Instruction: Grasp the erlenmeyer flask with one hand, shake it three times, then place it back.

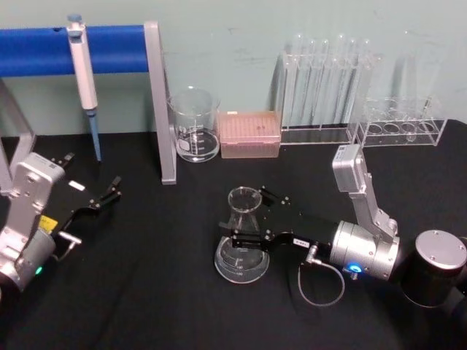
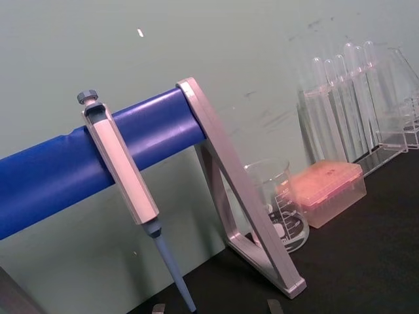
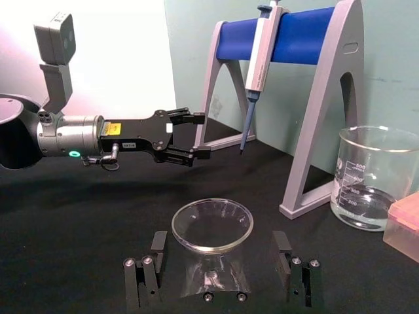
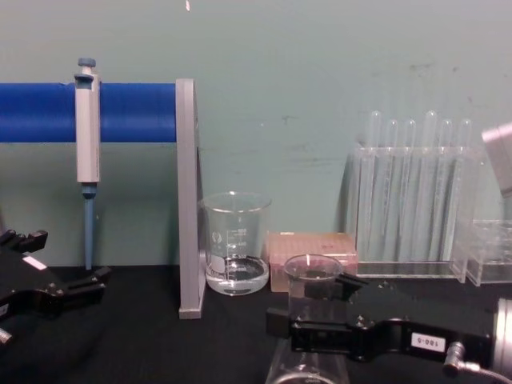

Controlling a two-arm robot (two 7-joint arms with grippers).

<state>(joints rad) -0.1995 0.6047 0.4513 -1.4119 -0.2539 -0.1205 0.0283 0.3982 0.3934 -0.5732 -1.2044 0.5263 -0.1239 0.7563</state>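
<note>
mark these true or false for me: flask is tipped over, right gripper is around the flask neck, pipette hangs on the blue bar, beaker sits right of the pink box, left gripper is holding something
1. The erlenmeyer flask lies tipped over. False: it stands upright on the black table.
2. The right gripper has a finger on each side of the flask's neck. True; whether they press the glass cannot be told.
3. The pipette hangs on the blue bar. True.
4. The beaker sits to the right of the pink box. False: it is on the box's left, beside the stand's grey leg.
5. The left gripper holds something. False: it is open and empty, off to the left.
</note>
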